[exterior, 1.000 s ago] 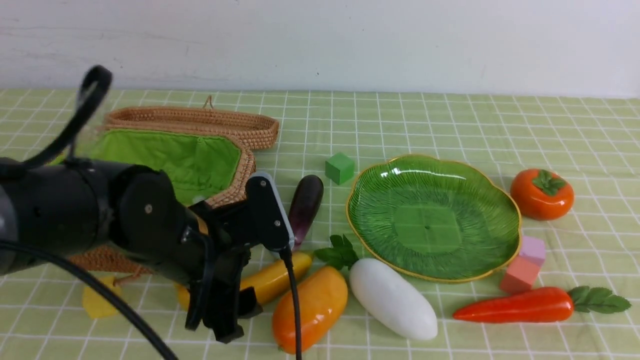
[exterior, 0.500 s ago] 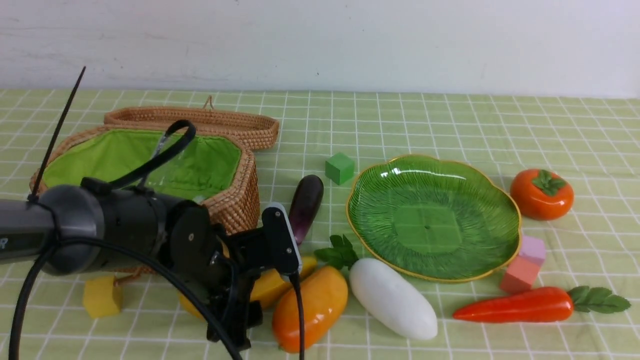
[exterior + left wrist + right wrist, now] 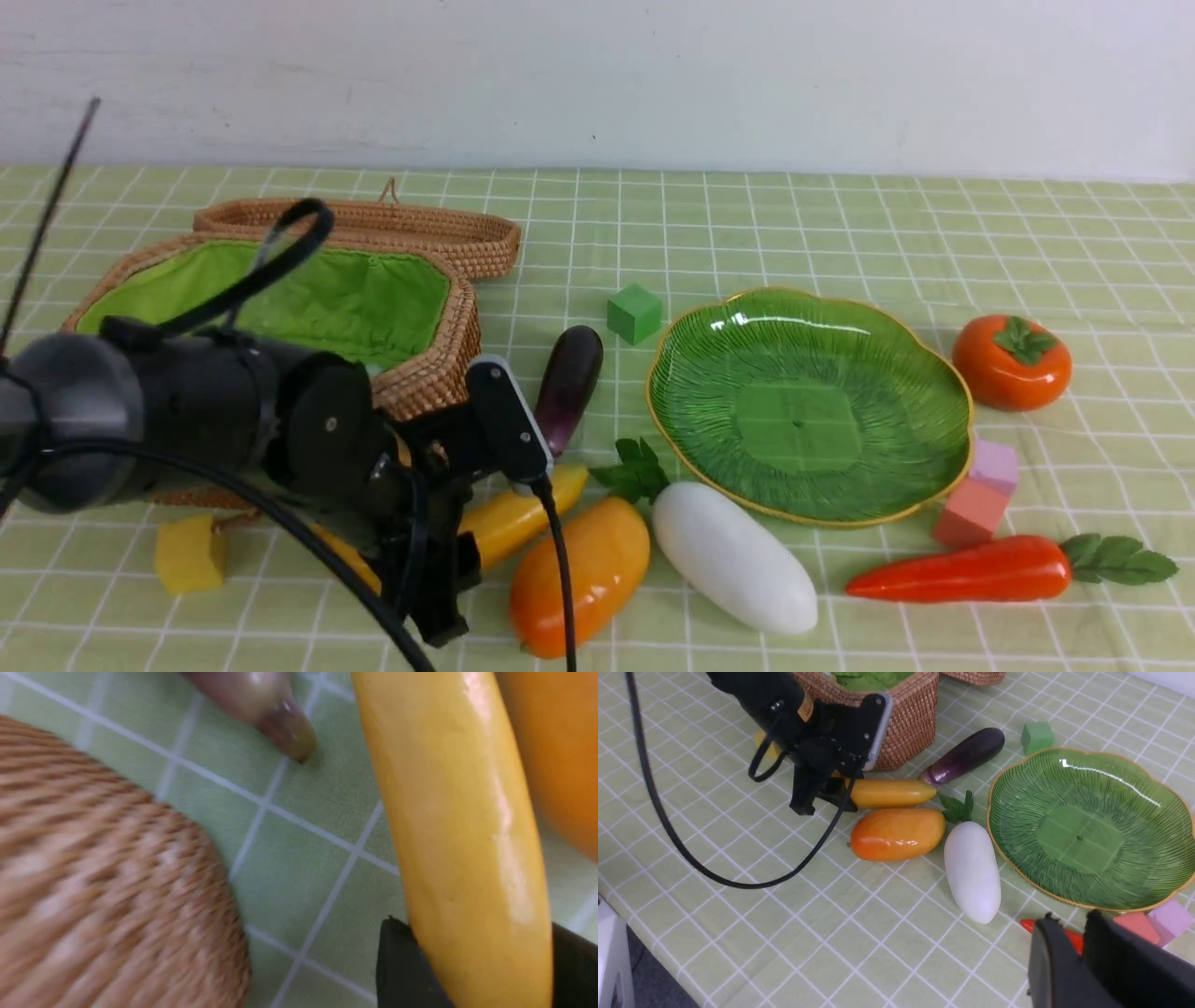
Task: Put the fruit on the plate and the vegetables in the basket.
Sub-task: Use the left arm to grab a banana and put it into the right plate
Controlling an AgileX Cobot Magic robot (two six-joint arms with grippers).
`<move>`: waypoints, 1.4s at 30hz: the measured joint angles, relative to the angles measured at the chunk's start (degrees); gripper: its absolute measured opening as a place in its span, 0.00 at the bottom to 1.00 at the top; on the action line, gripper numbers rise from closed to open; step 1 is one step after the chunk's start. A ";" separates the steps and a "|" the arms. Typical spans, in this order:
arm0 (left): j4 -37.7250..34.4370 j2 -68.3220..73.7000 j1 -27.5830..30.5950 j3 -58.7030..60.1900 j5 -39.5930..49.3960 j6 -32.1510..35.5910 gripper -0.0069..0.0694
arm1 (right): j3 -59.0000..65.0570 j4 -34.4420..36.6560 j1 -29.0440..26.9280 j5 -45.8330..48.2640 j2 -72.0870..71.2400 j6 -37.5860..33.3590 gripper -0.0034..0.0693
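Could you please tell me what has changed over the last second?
The left arm dropped lower, uncovering the basket, and the left claw closed onto the banana. The mango, radish, eggplant, carrot, persimmon and plate stayed put.

Cloth (image 3: 747, 224): pale green, white grid, running back to a plain white wall (image 3: 597, 75). Four small cubes on it: green cube (image 3: 635, 314) mid-table, yellow cube (image 3: 190, 554) front left, well apart. Lilac cube (image 3: 995, 467) and coral cube (image 3: 971, 513) at right, touching, with the coral one nearer the camera.
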 joint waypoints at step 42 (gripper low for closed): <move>-2.52 41.81 -14.31 -67.34 9.74 -11.03 0.92 | -3.00 -15.92 0.00 -4.33 0.00 16.18 0.22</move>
